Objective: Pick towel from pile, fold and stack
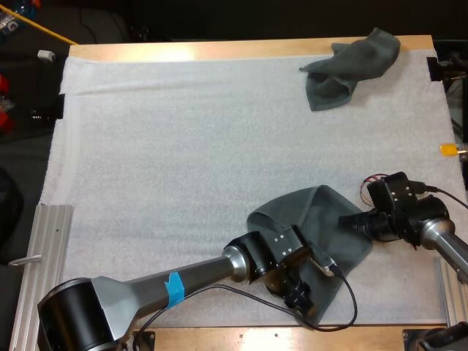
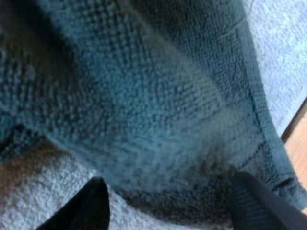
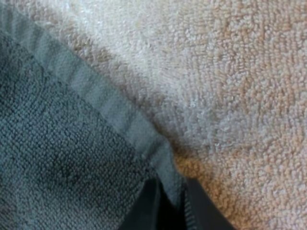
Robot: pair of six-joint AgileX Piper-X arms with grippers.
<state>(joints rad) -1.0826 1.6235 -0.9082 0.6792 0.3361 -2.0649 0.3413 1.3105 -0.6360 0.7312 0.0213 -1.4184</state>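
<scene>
Two towels: you had a near towel (image 1: 318,216) half spread at the near right of the mat (image 1: 183,146), and a crumpled towel (image 1: 351,66) at the far right corner, well apart from it.
Left gripper (image 1: 298,294): it sat low at the near towel's near edge. Its fingers (image 2: 91,208) stood spread, with cloth bulging just beyond them and nothing pinched.
Right gripper (image 1: 352,221): it was pressed together on the near towel's right edge, nipping the flat woven hem (image 3: 96,100).
Key relation: the cloth lay left of your right gripper and far of your left. I judged the right arm, already holding, better placed to lead the fold.
Long axis: I couldn't tell; the outline was rounded and uneven.
Materials: both towels were dark grey-green looped terry, limp and creasing. The mat was pale and nubbly.
</scene>
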